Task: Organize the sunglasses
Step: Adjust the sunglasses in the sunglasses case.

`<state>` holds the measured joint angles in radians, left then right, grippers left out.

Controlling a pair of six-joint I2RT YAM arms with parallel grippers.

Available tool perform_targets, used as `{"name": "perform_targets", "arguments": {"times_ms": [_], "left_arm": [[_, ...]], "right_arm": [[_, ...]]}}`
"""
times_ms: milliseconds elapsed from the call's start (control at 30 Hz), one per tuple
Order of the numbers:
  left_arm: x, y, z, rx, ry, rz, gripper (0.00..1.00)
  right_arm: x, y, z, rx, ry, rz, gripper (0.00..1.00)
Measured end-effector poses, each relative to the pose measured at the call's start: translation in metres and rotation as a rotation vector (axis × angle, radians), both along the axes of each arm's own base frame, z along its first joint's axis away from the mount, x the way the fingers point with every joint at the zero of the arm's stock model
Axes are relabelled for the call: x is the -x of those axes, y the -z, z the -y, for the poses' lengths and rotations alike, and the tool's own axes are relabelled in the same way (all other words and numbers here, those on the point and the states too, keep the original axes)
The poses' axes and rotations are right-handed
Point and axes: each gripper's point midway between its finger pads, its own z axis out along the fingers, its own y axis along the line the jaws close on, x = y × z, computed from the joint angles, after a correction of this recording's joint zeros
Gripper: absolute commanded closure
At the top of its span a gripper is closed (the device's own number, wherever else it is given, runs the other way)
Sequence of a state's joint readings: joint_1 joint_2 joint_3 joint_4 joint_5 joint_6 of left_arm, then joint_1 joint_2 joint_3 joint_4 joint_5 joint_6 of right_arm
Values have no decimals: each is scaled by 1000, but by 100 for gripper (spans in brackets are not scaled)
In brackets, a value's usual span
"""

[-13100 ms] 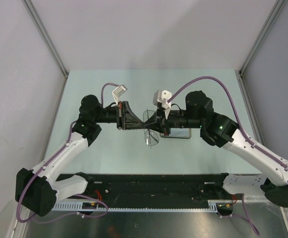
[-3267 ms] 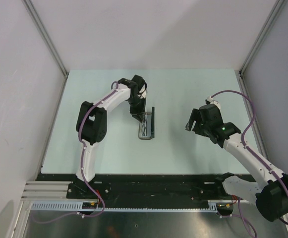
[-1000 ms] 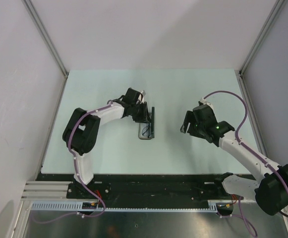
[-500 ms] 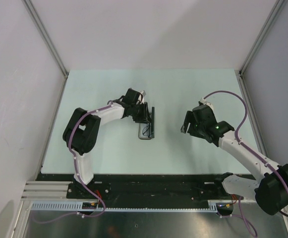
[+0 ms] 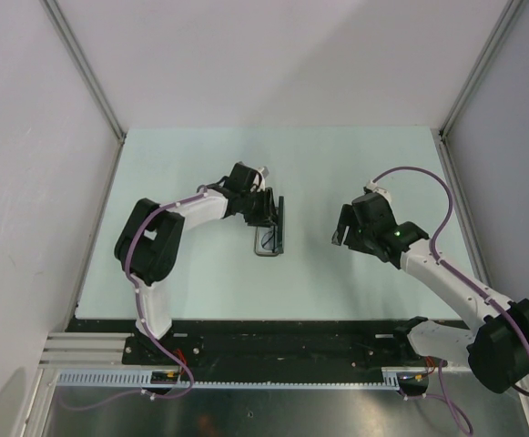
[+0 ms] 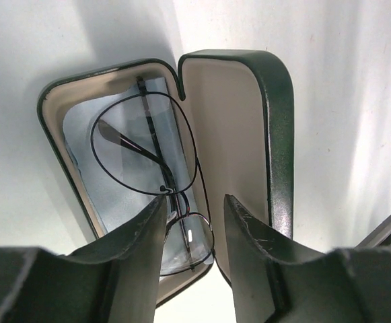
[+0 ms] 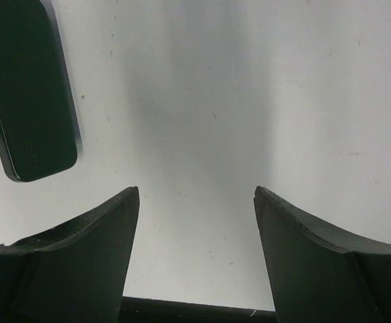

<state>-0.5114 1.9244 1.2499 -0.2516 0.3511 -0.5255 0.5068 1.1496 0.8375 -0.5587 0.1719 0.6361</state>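
The sunglasses (image 6: 143,147), thin dark wire frames with clear lenses, lie folded inside the open black case (image 6: 280,141) on a pale blue cloth (image 6: 81,145). From above, the case (image 5: 270,238) sits mid-table with its lid standing up. My left gripper (image 6: 195,205) hovers just over the case's far end, jaws apart with nothing clamped; one fingertip (image 6: 156,214) is close to the bridge of the glasses. My left gripper (image 5: 266,213) is at the lid. My right gripper (image 5: 341,231) stands open to the right of the case, over bare table (image 7: 202,121).
The case's dark lid (image 7: 27,101) shows at the upper left of the right wrist view. Grey walls and metal posts (image 5: 96,91) close in the pale green tabletop (image 5: 355,164). A black rail (image 5: 291,341) runs along the near edge.
Much earlier both grippers held the sunglasses mid-table; now they lie in the case. The left arm has swung lower beside the lid. Over the last second nothing visibly moved.
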Motion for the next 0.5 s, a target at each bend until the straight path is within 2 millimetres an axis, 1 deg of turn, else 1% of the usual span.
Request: {"name": "perform_targets", "arguments": {"times_ms": [67, 100, 167, 500], "left_arm": [[0, 0, 0, 0, 4, 1, 60], [0, 1, 0, 0, 4, 1, 63], [0, 1, 1, 1, 5, -1, 65], [3, 4, 2, 5, 18, -11, 68]], "right_arm": [[0, 0, 0, 1, 0, 1, 26], [0, 0, 0, 3, 1, 0, 26], [1, 0, 0, 5, 0, -2, 26], [1, 0, 1, 7, 2, -2, 26]]}}
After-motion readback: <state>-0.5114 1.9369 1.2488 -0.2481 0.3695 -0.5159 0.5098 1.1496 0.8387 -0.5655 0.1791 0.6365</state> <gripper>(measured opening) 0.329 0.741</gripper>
